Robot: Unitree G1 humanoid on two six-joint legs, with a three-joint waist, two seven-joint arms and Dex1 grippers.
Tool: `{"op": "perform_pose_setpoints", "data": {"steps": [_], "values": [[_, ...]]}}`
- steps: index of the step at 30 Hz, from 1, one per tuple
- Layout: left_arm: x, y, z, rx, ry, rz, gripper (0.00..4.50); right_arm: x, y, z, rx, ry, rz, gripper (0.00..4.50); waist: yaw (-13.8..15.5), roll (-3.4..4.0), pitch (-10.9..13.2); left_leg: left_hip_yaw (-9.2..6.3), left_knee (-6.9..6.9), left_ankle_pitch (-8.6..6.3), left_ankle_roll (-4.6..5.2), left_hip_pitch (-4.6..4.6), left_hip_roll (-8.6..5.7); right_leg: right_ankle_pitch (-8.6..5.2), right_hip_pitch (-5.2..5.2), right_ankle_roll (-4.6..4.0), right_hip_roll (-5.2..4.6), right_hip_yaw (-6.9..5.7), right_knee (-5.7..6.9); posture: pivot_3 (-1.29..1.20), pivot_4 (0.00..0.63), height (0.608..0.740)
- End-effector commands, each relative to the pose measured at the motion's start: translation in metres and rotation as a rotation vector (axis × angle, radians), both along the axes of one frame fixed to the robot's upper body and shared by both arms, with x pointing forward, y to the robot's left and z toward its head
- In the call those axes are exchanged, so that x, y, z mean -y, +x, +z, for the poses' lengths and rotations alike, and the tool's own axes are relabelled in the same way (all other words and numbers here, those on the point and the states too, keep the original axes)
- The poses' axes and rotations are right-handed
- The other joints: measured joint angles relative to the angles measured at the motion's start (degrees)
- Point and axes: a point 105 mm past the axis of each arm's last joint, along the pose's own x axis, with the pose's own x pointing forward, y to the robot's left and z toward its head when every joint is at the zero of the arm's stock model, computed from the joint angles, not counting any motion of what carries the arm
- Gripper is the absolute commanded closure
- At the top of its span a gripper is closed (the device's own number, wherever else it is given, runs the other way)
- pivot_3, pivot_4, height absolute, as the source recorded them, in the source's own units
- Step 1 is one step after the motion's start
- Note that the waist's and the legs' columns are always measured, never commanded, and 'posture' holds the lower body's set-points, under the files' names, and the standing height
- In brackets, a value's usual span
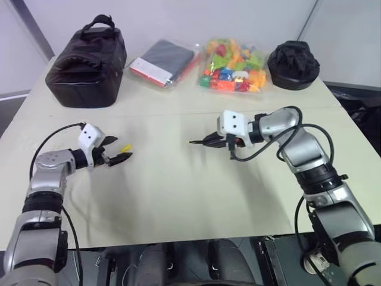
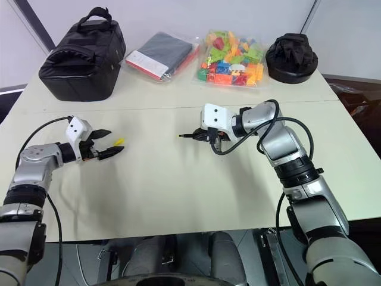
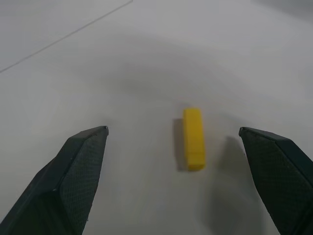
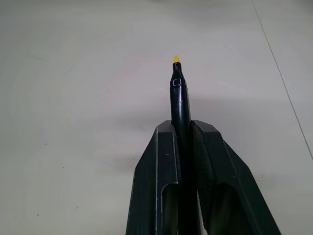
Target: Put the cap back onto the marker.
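One cap (image 3: 193, 138) lies on the table (image 1: 178, 196) between the two spread fingers (image 3: 78, 171) of the left gripper (image 1: 119, 150), and one marker (image 4: 179, 105) sticks out past the two closed fingers (image 4: 156, 196) of the right gripper (image 2: 199, 136). Well beyond both pairs of fingers there are one bag (image 1: 87, 62), one flat packet (image 1: 164, 61), one pouch of many blocks (image 1: 234, 65), too many to count, and one round black case (image 1: 293, 65). That makes two grippers and four fingers in all.

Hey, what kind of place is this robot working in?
Probably an indoor lab or test room: a plain pale table against bare walls, set with practice props, including a bag of colourful toy blocks, a black carry bag and a loose yellow cap.
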Motion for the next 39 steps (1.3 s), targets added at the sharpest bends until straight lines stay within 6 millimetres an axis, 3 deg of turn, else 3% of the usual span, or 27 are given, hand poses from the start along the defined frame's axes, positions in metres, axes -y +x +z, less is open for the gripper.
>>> {"op": "perform_pose_setpoints", "data": {"steps": [1,5,7,9,14,15,26,30,34,39], "values": [[0.002,0.005,0.01,0.044,0.017,-0.023,0.0,0.003,-0.002,0.016,0.047,0.034,-0.008,4.47,0.0,-0.01,0.0,0.0,0.0,0.0,0.01,0.0,0.0,0.0,0.0,0.0,0.0,0.0,0.0,0.0,0.15,0.74],[0.004,0.006,0.01,0.042,0.007,-0.031,0.0,0.003,-0.002,0.017,0.046,0.043,-0.019,4.47,0.0,-0.01,0.0,-0.02,0.0,-0.03,0.06,0.0,0.01,0.0,0.0,0.0,0.0,0.01,0.0,0.0,0.15,0.74],[0.005,0.005,0.01,0.039,-0.001,-0.036,0.53,0.004,-0.003,0.016,0.046,0.046,-0.025,4.5,0.0,-0.01,0.0,-0.02,0.0,-0.04,0.06,0.0,0.02,0.0,0.0,0.0,-0.01,0.01,0.0,0.0,0.15,0.74],[0.005,0.004,0.008,0.033,-0.01,-0.039,1.34,0.005,-0.002,0.016,0.046,0.047,-0.03,4.5,0.0,-0.01,0.0,-0.02,0.0,-0.04,0.06,0.0,0.03,0.0,0.0,0.0,-0.01,0.01,0.0,0.0,0.15,0.74],[0.003,0.0,0.0,0.017,0.004,-0.036,4.11,0.008,0.001,0.017,0.05,0.048,-0.044,4.5,0.0,-0.01,0.0,-0.03,0.0,-0.06,0.1,0.0,0.02,0.0,0.0,0.0,-0.01,0.0,0.0,0.0,0.15,0.74],[0.003,0.0,0.0,0.016,0.003,-0.036,4.44,0.008,0.001,0.018,0.05,0.047,-0.046,4.5,0.0,-0.01,0.0,-0.03,0.0,-0.06,0.1,0.0,0.03,0.0,0.0,0.0,-0.01,0.01,0.0,0.0,0.15,0.74],[0.002,0.003,0.003,0.042,0.002,-0.012,4.44,0.014,0.006,0.016,0.048,0.041,-0.07,4.5,0.0,-0.01,0.0,-0.03,0.0,-0.08,0.14,0.0,0.03,0.0,0.0,0.0,-0.01,0.0,0.0,0.0,0.15,0.74],[0.009,0.008,0.025,0.099,0.001,-0.047,4.44,0.021,0.012,0.019,0.07,0.032,-0.092,4.5,0.0,-0.01,0.0,-0.03,0.0,-0.08,0.13,0.0,0.03,0.0,0.0,0.0,-0.01,0.0,0.0,0.0,0.15,0.74],[0.026,0.01,0.047,0.149,0.009,-0.129,4.44,0.025,0.017,0.027,0.097,0.023,-0.096,4.5,0.1,-0.02,0.0,-0.03,0.01,-0.07,0.12,-0.01,0.03,0.0,0.0,0.0,-0.02,0.0,0.0,0.0,0.15,0.74],[0.074,0.01,0.083,0.243,0.069,-0.35,4.44,0.024,0.023,0.044,0.147,0.018,-0.079,4.5,0.2,-0.02,0.0,-0.01,0.02,-0.04,0.07,-0.01,-0.01,0.0,0.01,0.0,0.0,0.0,0.0,0.0,0.15,0.74]]}}
